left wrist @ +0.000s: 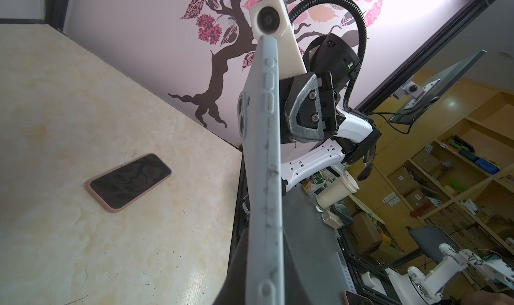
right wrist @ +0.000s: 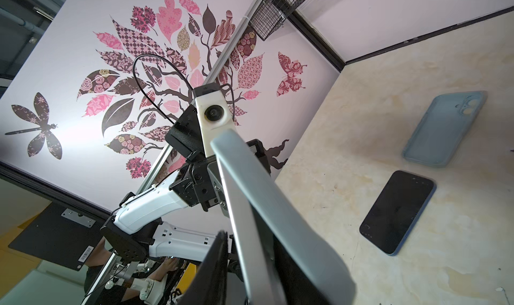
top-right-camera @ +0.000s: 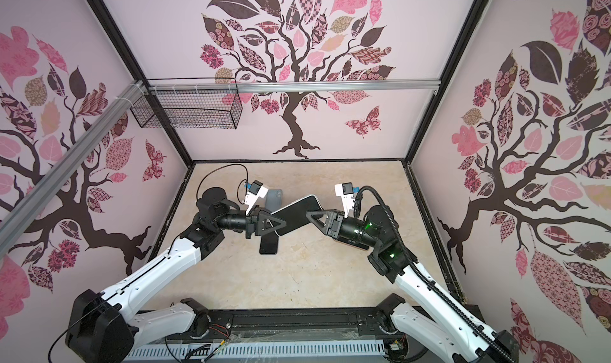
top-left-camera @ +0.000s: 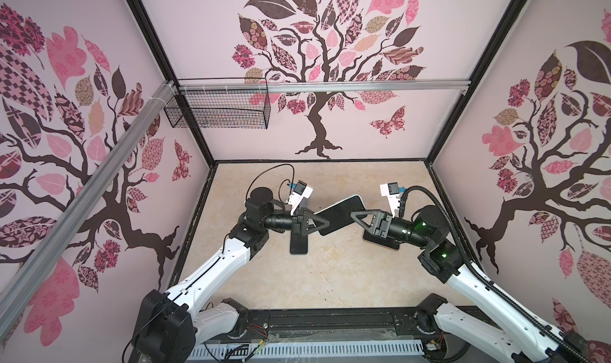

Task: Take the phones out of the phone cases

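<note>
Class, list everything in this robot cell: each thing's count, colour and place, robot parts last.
cased phone: one, pale grey case, held aloft between both grippers
bare phone: one, black, blue edge, on table below left gripper
empty case: one, blue-grey, on table beyond left gripper
pink-cased phone: one, black screen, on table under right arm
wire basket: one, black, on rear rail
table: one, beige marble
left gripper: one, black, shut on cased phone
right gripper: one, black, at phone's other end

The left arm and right arm are white-shelled with black joints, the left end effector and right end effector black triangular frames, a ribbed black conduit following the right.
</note>
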You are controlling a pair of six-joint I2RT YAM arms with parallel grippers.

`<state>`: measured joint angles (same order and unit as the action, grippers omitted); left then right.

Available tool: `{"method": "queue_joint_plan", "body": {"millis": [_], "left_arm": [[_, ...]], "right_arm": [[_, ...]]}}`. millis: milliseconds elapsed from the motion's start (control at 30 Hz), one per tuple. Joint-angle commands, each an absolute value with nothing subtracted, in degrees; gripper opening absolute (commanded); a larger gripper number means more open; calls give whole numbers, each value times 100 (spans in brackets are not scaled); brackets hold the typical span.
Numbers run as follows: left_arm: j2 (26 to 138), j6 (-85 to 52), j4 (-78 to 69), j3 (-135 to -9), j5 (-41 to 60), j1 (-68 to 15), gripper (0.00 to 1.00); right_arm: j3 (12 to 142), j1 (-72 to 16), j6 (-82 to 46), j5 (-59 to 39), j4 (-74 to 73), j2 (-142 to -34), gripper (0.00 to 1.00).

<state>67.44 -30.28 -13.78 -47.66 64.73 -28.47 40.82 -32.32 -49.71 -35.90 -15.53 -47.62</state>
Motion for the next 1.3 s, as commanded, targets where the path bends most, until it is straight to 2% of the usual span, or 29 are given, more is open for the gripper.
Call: {"method": "queue_joint_plan", "body": {"millis": [0, 233, 867, 1000, 1133, 1233, 1267], "left_arm": [[7046, -3081, -888, -4553, 6279, -3003, 0], [7075, -3090, -1084, -4516, 6323, -3005, 0], [7107, -3060, -1105, -4526, 6345, -2997, 0], [7101, -3055, -1105, -4557, 6337, -2980, 0], [7043, -2899, -978, -4670, 6376, -2974, 0], [6861, -2760, -677, -4823, 6309, -2979, 39], [6747, -2615, -469, -4879, 6171, -2977, 49]], "right_arm": [[4408, -3452, -5019, -4585, -3030, -4665, 30], [4238, -3454, -5197, -4534, -3784, -4671, 29], [4057, -3453, -4774, -4561, -3912, -4677, 12], [4026, -3454, -4483, -4522, -3839, -4608, 1], [3987, -3452, -4237, -4413, -3694, -4590, 0], [4025, -3453, -3706, -4332, -3305, -4509, 0], [4050, -3447, -3424, -4281, -3128, -4452, 0]]}}
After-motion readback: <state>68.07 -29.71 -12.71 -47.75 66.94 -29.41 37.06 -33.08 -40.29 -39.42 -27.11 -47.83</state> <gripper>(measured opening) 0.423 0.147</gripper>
